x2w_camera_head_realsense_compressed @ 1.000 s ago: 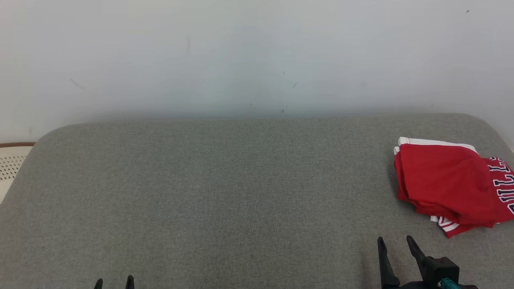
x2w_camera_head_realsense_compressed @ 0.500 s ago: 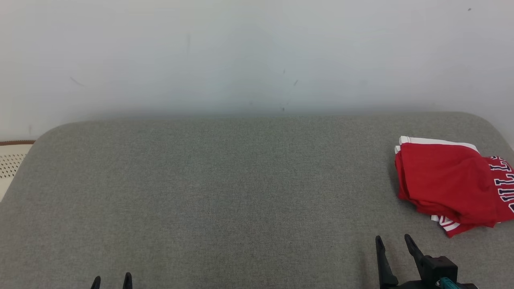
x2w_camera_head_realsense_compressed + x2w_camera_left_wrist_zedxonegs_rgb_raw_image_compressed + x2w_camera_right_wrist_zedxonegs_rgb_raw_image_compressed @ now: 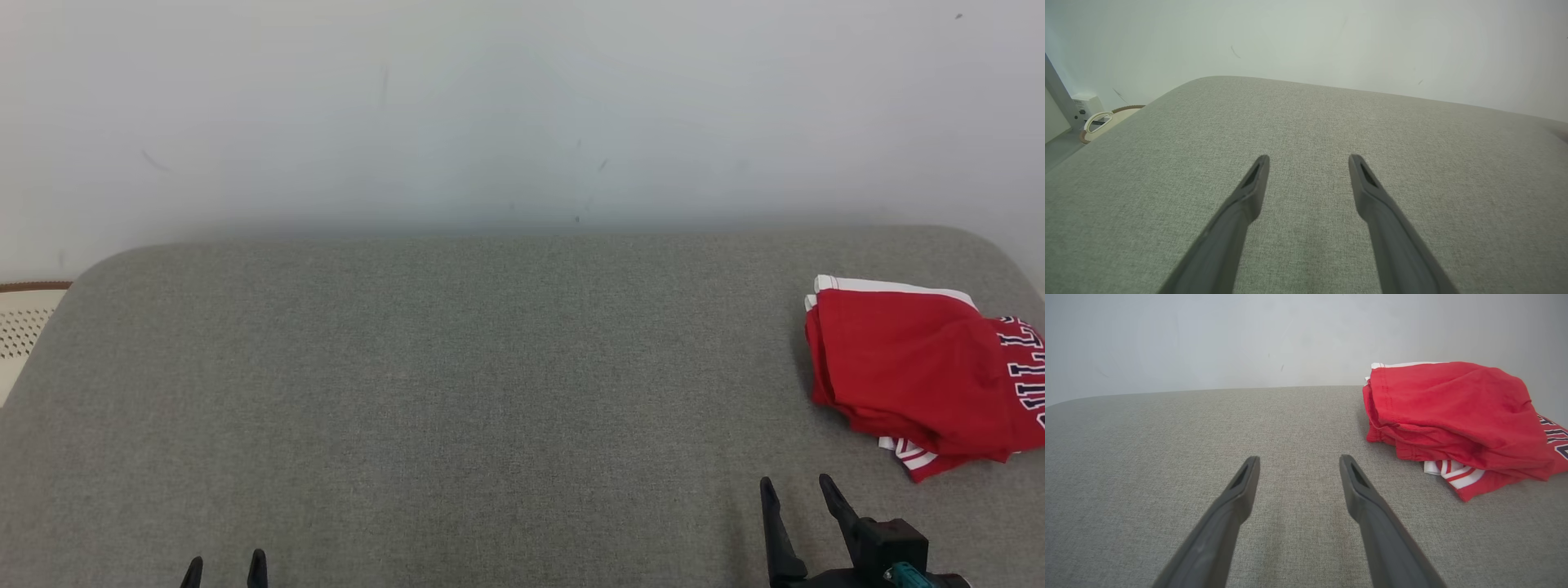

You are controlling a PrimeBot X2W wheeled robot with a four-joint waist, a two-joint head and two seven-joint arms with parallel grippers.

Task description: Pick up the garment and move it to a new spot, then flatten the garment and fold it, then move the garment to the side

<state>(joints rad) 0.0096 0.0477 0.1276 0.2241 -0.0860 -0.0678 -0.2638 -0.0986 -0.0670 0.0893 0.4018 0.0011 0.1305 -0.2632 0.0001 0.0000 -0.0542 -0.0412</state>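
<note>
1. The red garment (image 3: 914, 376) lies loosely folded at the right end of the tabletop (image 3: 457, 367), where it lay a second ago; only the camera has drifted.
2. The right gripper (image 3: 795, 482) waits near the garment, fingers spread and empty.
3. The left gripper (image 3: 226, 559), well apart from the garment, stays spread and empty too.
4. Nothing is grasped; the garment looks already folded and set aside.

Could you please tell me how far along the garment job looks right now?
Done, it seems: the red cloth garment with white trim lies folded in a loose stack at the right edge of the grey fabric-covered surface. In hand: nothing; the left gripper and right gripper both stand open, empty, clear of the garment. Left: probably nothing, unless the stack's uneven lower edge needs tidying.
</note>
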